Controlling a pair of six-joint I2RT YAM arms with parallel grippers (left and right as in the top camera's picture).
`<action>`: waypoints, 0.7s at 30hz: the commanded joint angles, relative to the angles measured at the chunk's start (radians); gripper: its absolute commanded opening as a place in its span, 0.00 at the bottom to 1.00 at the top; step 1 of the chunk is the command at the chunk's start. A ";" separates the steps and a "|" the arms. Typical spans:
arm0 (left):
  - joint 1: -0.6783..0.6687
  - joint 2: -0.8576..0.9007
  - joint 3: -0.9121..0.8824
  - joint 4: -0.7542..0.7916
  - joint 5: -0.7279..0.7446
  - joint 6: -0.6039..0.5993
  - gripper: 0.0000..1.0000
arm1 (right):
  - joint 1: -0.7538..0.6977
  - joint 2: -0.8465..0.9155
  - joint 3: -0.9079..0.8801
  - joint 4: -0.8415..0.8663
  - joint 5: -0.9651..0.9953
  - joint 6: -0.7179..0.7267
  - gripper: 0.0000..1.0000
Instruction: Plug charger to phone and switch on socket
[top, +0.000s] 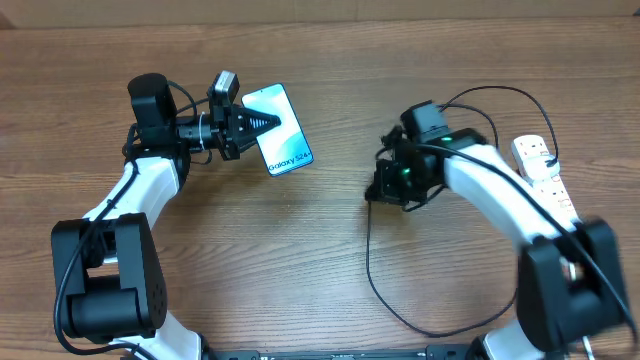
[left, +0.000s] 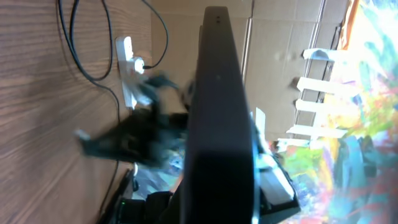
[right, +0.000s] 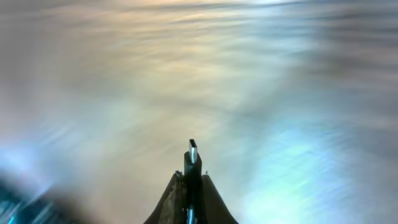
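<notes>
The phone (top: 280, 130), light blue screen reading "Galaxy S24+", is held at its left edge by my left gripper (top: 250, 124), which is shut on it. In the left wrist view the phone (left: 217, 106) shows edge-on, dark, between the fingers. My right gripper (top: 385, 185) is shut on the charger's connector tip (right: 192, 158), which sticks out past the fingertips. The thin black charger cable (top: 372, 270) loops from the right gripper down over the table and back up to the socket. The white socket (top: 540, 165) lies at the far right, also visible in the left wrist view (left: 127, 68).
The wooden table (top: 300, 260) runs across the whole view. The right wrist view is blurred by motion. Cardboard boxes and strips of white tape are beyond the table in the left wrist view.
</notes>
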 joint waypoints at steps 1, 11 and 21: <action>-0.004 0.001 0.013 0.062 0.031 0.018 0.04 | 0.013 -0.117 0.042 -0.053 -0.431 -0.262 0.04; -0.046 0.001 0.013 0.251 0.031 -0.024 0.04 | 0.120 -0.129 0.027 -0.125 -0.581 -0.452 0.04; -0.077 0.001 0.013 0.267 0.031 -0.008 0.04 | 0.119 -0.129 0.027 0.016 -0.580 -0.390 0.04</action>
